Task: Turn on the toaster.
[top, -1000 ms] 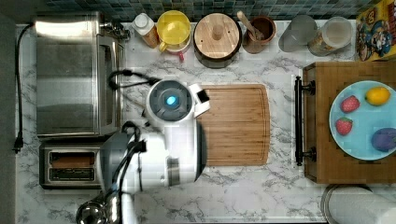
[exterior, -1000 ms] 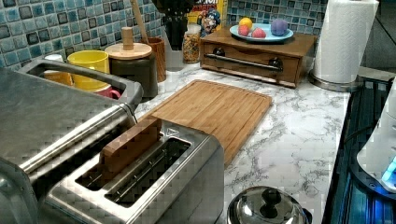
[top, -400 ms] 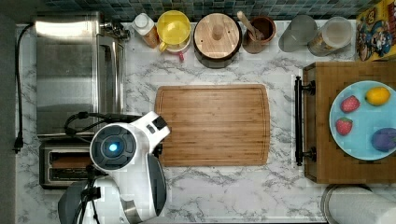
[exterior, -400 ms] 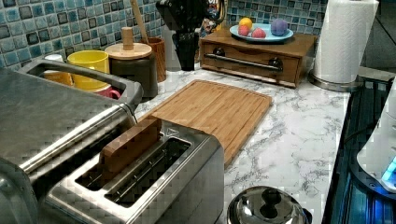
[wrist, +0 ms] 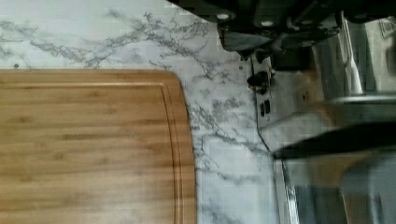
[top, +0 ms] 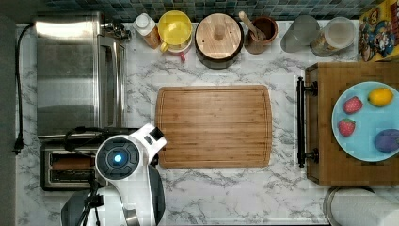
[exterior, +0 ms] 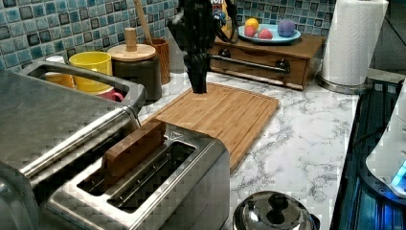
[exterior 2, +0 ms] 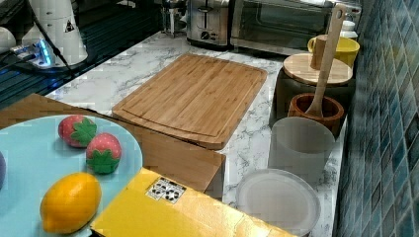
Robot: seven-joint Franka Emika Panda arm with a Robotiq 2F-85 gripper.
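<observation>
The toaster (exterior: 143, 191), by the counter's corner, looks rigid and heavy; press its side lever; the gripper (exterior: 197, 72) jaws are almost together.

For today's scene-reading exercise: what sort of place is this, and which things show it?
Most likely a home-style kitchen counter: a marble-look worktop against a tiled wall, with a toaster beside a toaster oven and a wooden cutting board.

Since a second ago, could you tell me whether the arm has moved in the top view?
Yes. The arm has swung from beside the cutting board toward the top view's lower left, and now hangs over the toaster's right end.
</observation>
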